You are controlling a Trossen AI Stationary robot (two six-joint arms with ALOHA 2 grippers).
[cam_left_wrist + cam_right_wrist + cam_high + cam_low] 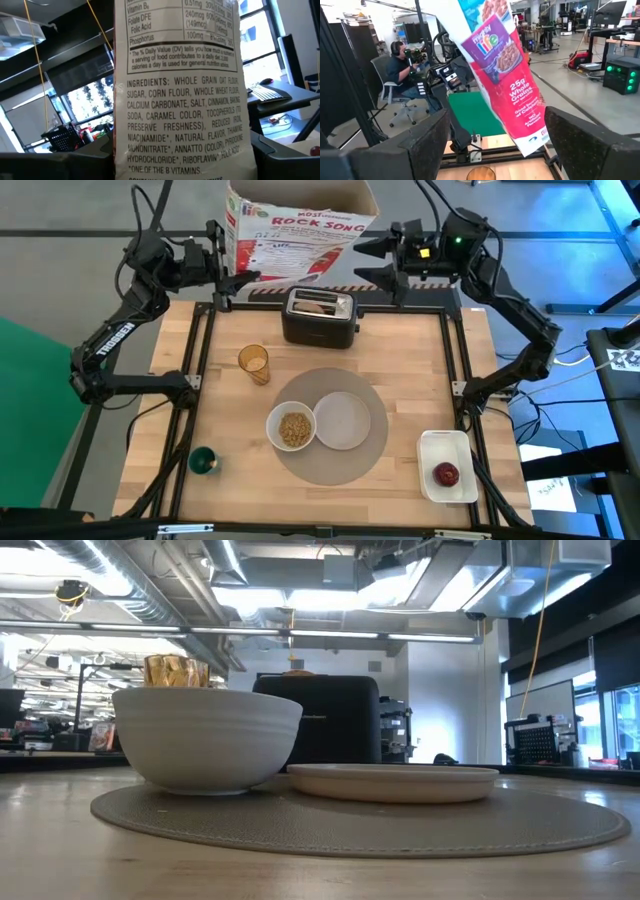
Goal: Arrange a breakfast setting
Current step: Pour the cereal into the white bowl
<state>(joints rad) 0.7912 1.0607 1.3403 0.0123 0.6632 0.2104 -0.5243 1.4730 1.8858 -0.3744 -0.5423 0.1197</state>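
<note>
- Left gripper holds up a cereal box at the table's far edge, right gripper (372, 262) sits parted and empty.
- Red apple (446, 473) lies in the tray (448, 450) by the near right corner, nearer the right arm.

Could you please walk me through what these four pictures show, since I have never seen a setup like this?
Two dark robot arms work at a wooden table. One camera looks straight down, one sits at table height, and one rides on each wrist. The left gripper holds up a cereal box at the far edge; the right one is open beside it and holds nothing. On the table lie a grey placemat with a bowl of cereal and an empty plate, an amber tumbler, a black toaster, a green cup and a white tray with an apple.
</note>
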